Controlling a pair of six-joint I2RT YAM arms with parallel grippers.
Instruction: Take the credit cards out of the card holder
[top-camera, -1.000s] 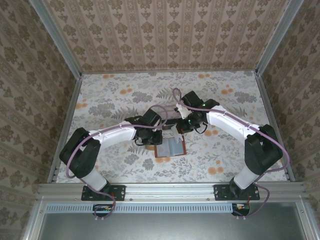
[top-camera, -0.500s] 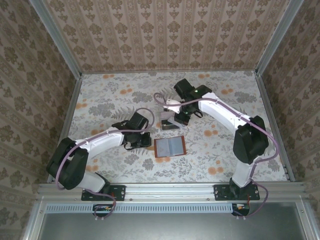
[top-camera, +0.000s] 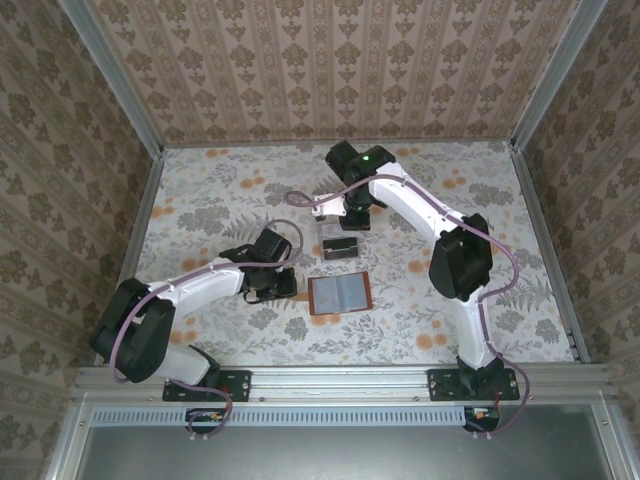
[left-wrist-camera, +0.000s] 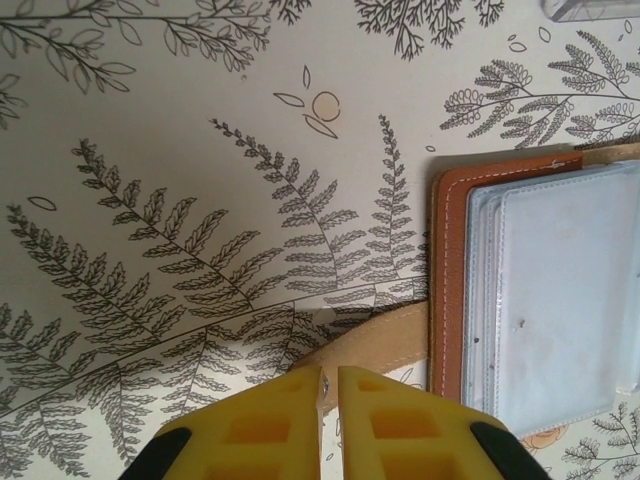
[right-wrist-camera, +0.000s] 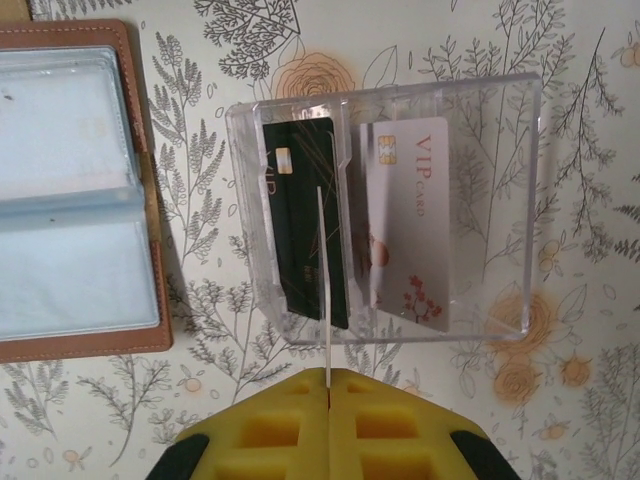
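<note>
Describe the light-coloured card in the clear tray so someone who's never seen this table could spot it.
On the floral table, just beyond the open brown card holder, sits a clear plastic tray. Two cards lie in it side by side: the pale card has a chip and VIP lettering, like the black card beside it.

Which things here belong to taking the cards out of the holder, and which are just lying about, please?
Job: card holder, dark card, VIP card, thin card between the jaws of the right gripper, clear tray.
Just there: patterned table.
</note>
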